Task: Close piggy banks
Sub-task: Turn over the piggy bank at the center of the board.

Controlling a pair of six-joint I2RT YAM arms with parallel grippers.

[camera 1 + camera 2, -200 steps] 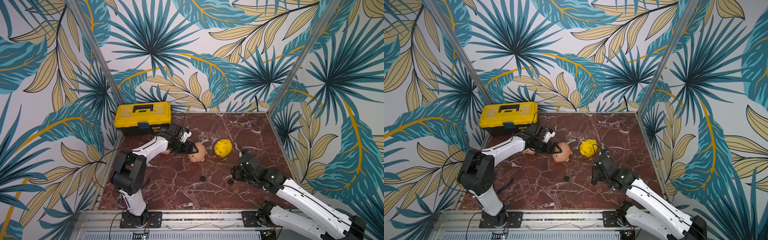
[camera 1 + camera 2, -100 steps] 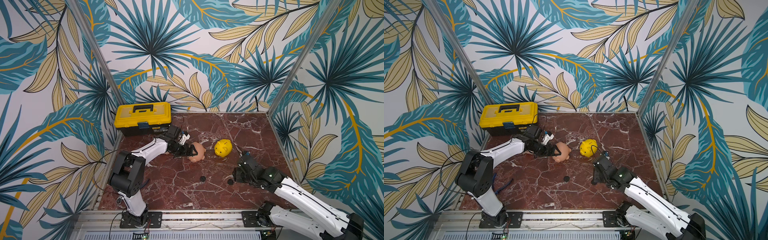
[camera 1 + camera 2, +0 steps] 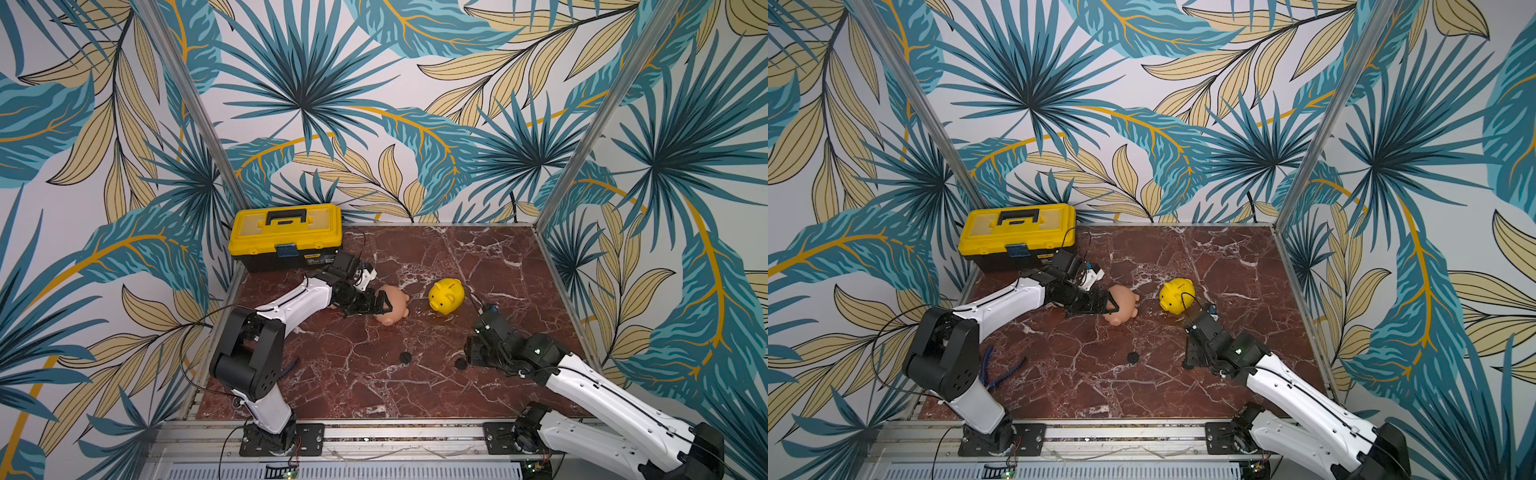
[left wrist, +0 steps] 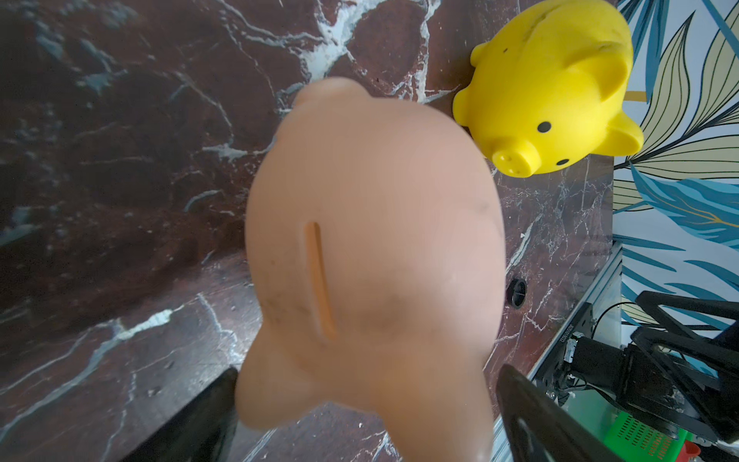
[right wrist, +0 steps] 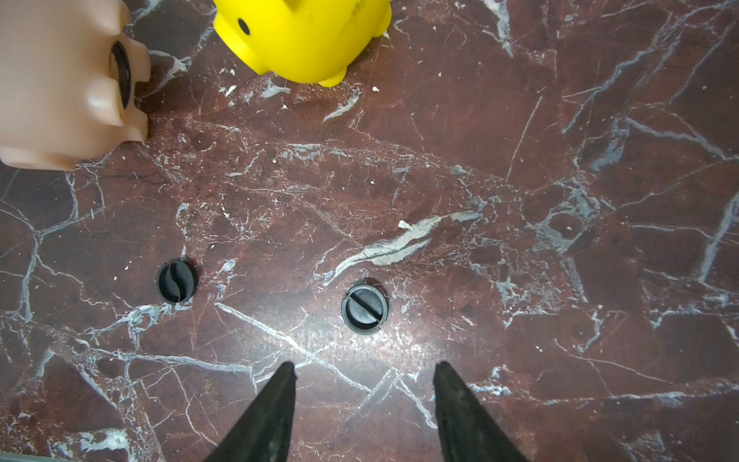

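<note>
Two piggy banks sit mid-table: a pink piggy bank point(image 3: 397, 309), tipped on its side with the left gripper point(image 3: 384, 302) open around its body, and a yellow piggy bank point(image 3: 446, 295) upright just beside it. Two black plugs point(image 3: 405, 356) lie nearer the front on the marble table point(image 3: 457, 249). The right gripper point(image 5: 364, 366) is half open and empty, close to one plug point(image 5: 364, 306). One yellow toolbox point(image 3: 286, 232) stands at the back left.

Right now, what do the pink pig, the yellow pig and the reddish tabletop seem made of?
Pink pig: probably moulded plastic or vinyl, matte, smooth rounded skin with dark scuffs. Yellow pig: likely similar plastic, matte, faintly grainy. Tabletop: looks like red marble with white veins, slightly glossy where light glares; could be printed laminate.
</note>
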